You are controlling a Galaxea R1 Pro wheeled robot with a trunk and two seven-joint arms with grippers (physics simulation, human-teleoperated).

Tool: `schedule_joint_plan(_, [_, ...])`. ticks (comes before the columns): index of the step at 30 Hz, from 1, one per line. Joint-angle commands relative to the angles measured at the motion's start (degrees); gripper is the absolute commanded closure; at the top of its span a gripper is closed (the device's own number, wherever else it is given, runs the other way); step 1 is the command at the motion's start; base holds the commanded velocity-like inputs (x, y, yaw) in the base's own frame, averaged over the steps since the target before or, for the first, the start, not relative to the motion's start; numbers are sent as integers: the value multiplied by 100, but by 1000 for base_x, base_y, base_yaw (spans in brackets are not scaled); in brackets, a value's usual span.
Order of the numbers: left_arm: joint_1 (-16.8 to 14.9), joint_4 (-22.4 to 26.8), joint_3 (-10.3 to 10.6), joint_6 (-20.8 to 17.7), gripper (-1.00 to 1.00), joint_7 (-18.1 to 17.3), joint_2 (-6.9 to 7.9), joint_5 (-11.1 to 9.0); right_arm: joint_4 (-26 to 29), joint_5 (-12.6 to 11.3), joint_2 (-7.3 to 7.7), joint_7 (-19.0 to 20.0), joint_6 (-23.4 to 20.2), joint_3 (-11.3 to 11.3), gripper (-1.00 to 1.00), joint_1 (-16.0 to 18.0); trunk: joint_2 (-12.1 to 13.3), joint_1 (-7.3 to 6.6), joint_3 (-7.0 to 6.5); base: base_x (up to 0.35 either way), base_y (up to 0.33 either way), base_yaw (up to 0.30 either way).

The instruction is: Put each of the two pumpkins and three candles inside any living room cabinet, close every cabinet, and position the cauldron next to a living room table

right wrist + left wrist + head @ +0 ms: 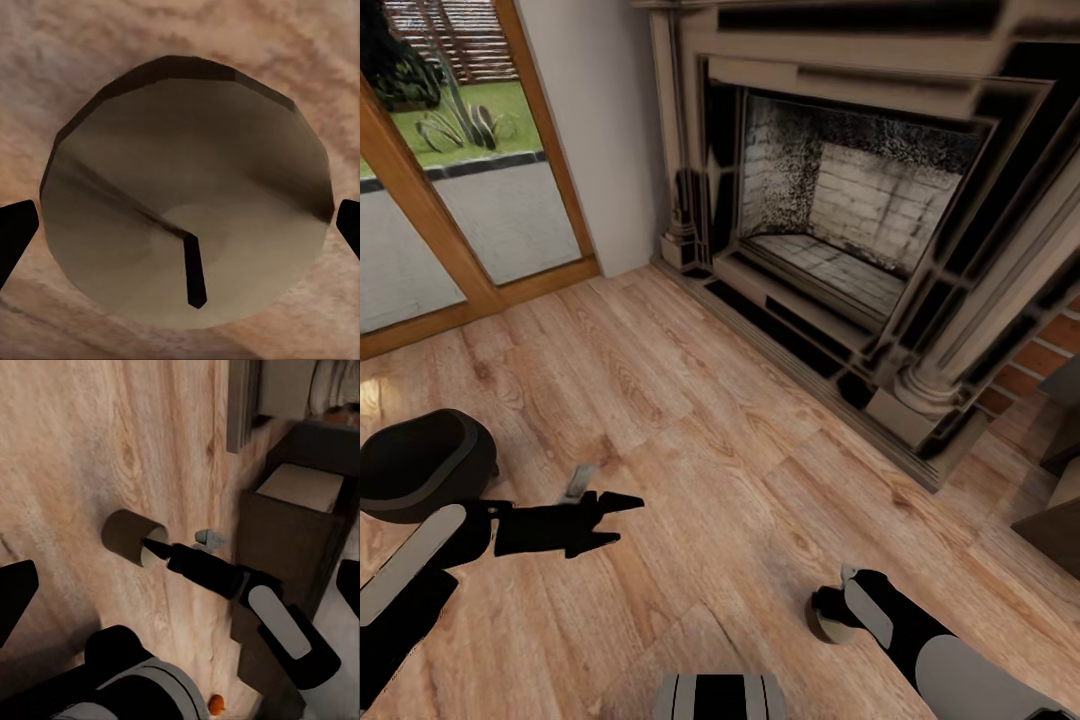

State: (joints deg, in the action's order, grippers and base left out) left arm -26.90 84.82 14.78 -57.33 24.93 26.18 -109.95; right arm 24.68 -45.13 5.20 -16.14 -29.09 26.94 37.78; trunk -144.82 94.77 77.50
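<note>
A stubby grey-beige candle (180, 202) with a dark wick stands on the wooden floor. My right gripper (180, 229) hangs open right over it, a fingertip at either side. The head view shows the same candle (828, 632) under the right gripper (826, 604) at the lower right. The black cauldron (420, 470) sits on the floor at the far left, just behind my left gripper (622, 520), which is open and holds nothing. The left wrist view takes in the candle (124, 534), a small orange pumpkin (216, 703) on the floor, and the dark-brown cabinet (289, 547) with one front pulled out.
A large fireplace (860, 220) with a raised hearth fills the back right. A glass door in a wooden frame (460, 210) stands at the back left. A small grey piece by the left gripper is part of the gripper. Open floor lies between the arms.
</note>
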Motion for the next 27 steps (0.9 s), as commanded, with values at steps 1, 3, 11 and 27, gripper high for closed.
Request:
schedule_joint_plan(1, [-2,-2,10,0,-100,-25,52,-169,12,-14,5,-56,-27,49,-100,1,-3,2,28,0,0,0])
schedule_joint_plan(3, [0,-17,14,2,-100,-107,100,-277,11,-13,1,-56,-27,49,-100,1,-6,7,72,0,0,0])
schedule_joint_plan(11, [1,-26,16,3,-100,-162,132,-350,19,-5,-2,-56,30,54,-100,1,-7,9,94,0,0,0])
schedule_joint_plan(27, [1,-27,16,3,-100,-163,124,-344,19,-4,-2,-56,43,57,100,1,-13,20,183,0,0,0])
